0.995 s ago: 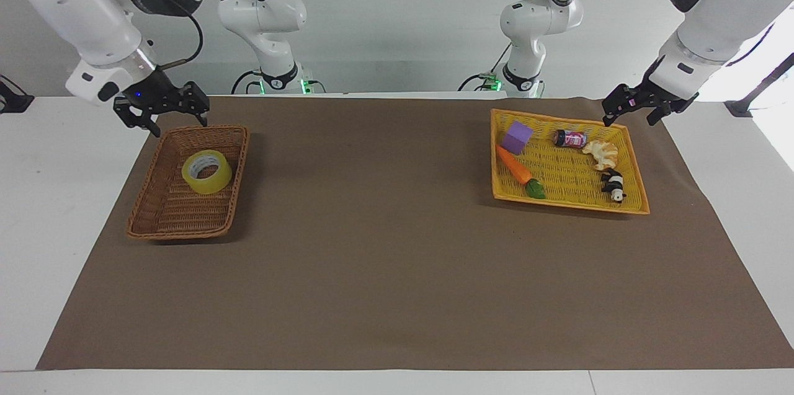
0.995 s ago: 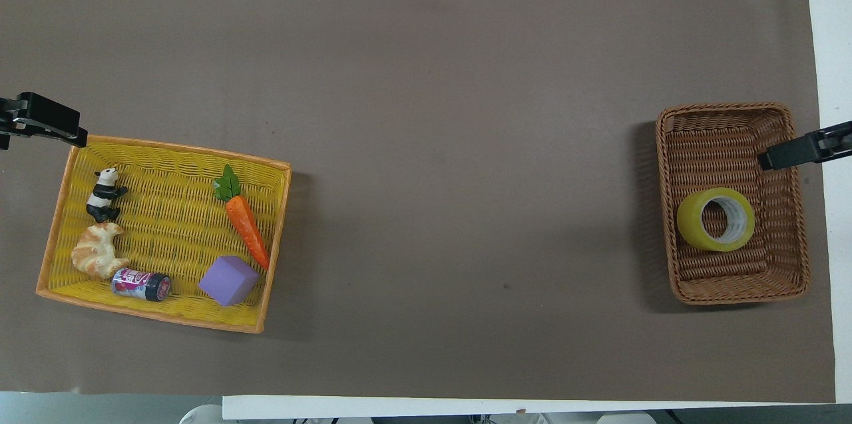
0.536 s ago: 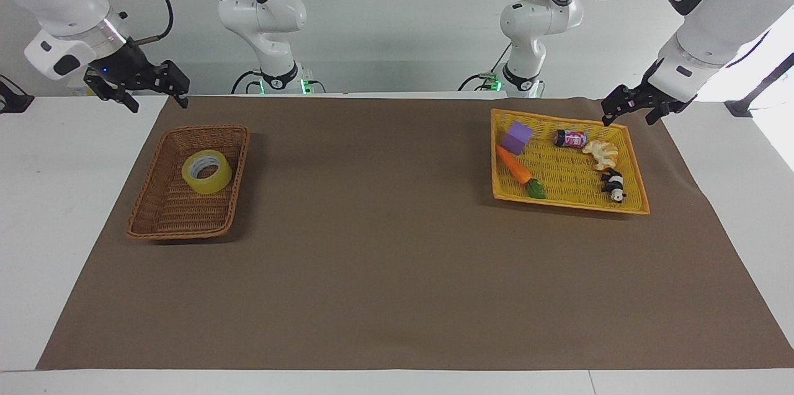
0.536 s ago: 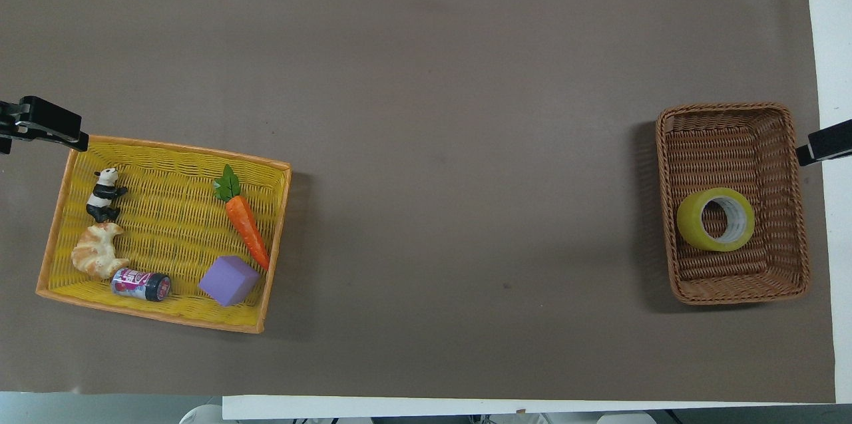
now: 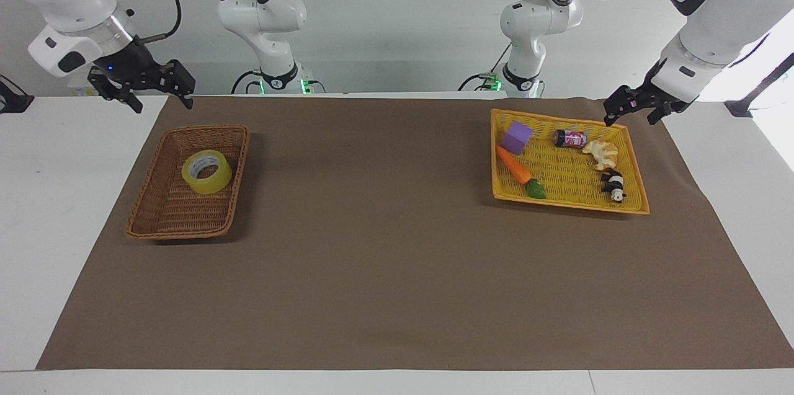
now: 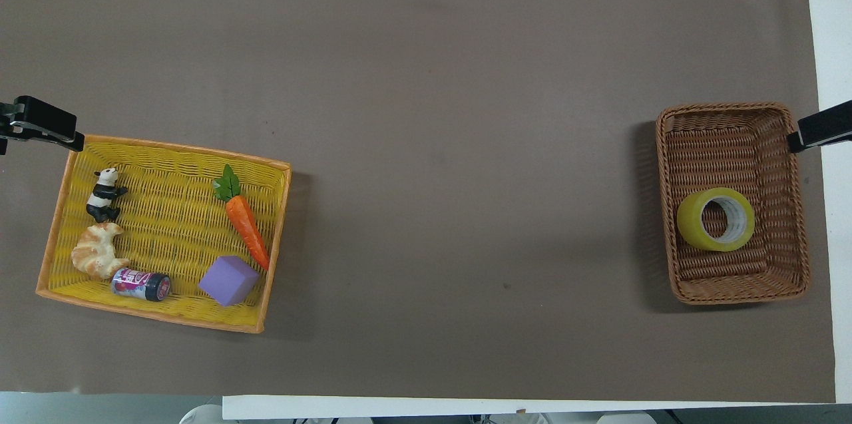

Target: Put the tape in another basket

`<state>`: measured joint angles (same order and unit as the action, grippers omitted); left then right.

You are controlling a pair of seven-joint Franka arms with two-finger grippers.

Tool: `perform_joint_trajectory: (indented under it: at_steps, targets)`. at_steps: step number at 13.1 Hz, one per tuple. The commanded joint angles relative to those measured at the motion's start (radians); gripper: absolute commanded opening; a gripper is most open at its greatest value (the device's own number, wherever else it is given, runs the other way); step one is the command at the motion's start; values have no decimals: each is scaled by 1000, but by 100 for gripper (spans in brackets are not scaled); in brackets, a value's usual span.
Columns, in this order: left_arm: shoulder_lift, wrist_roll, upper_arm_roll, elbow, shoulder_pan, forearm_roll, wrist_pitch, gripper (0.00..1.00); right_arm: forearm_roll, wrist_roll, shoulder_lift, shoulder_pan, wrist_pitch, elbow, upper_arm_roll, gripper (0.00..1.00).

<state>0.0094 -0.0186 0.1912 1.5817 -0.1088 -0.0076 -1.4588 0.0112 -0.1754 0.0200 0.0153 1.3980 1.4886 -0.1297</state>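
- Tape (image 5: 206,172): lying flat inside the brown wicker basket (image 5: 155,212), in the half nearer my bases; nothing grips it.
- Brown wicker basket: on the counter (image 5: 397,258), at my right arm's end.
- My right jaws (image 5: 159,99): apart, empty, raised by the basket's corner farthest from my bases.
- My left jaws (image 5: 633,113): apart, empty, raised by the yellow basket (image 5: 633,159), well away from the brown one.
- Yellow basket: holds a carrot (image 5: 518,172) and a purple block (image 5: 517,137).

Yellowish tape (image 5: 206,172), brown woven basket (image 5: 155,215), perhaps pale core.
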Motion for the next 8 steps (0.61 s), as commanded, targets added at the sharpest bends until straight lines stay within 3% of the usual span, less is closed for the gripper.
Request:
perform_joint_trajectory:
  at_steps: [1,8]
  targets:
    - [-14,3,-3,15,1,17,6,100,-17,19,-3,6,13,-5,-8,100]
    - [-16,2,-3,17,-2,17,14,100,-50,7,0,8,-13,-14,-8,100]
